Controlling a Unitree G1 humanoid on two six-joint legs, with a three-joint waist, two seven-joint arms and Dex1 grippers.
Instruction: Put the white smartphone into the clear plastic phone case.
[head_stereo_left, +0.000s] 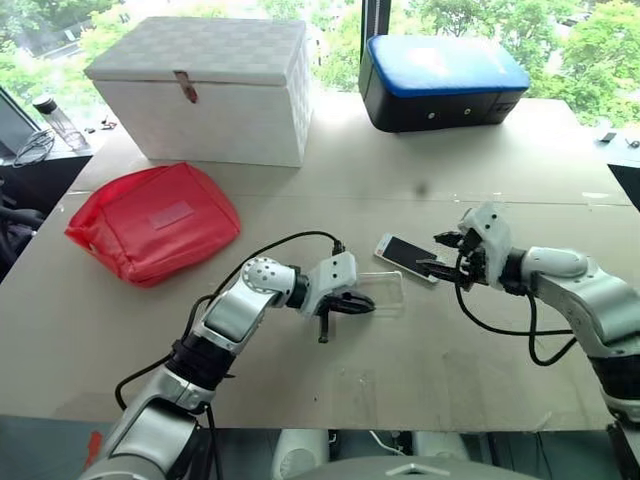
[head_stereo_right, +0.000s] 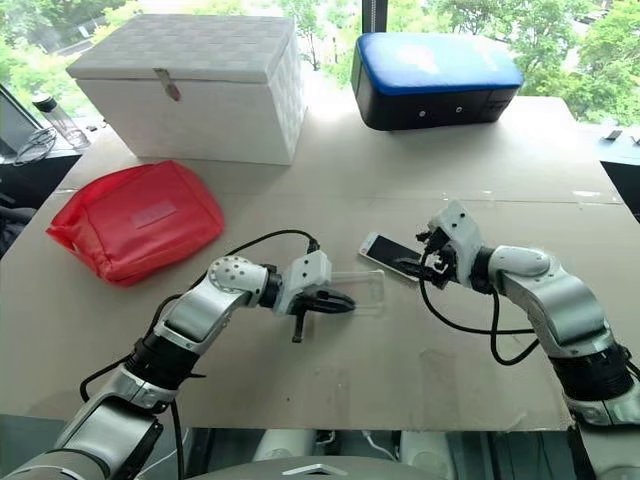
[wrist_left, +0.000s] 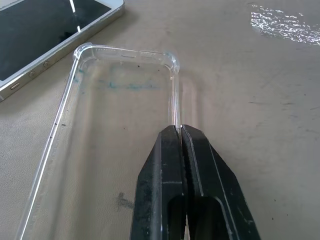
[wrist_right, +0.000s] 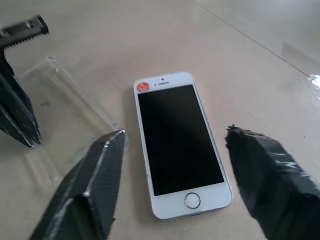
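A wide beige table (head_stereo_left: 450, 180) carries everything. Just ahead of the open right claw (head_stereo_left: 448, 254) lies a slim white smartphone (head_stereo_left: 406, 258), dark screen up. The left claw (head_stereo_left: 352, 306), pinched on its rim, holds a clear plastic phone case (head_stereo_left: 383, 292) flat beside the phone. Farther off sit a red fabric pouch (head_stereo_left: 153, 220), a white woven lidded box (head_stereo_left: 205, 88) and a blue-topped black case (head_stereo_left: 440, 80).

White box (head_stereo_left: 215, 90) with latch at tabletop (head_stereo_left: 400, 380) rear left; blue-topped black case (head_stereo_left: 440, 80) rear right; red pouch (head_stereo_left: 150, 222) left, near the box.
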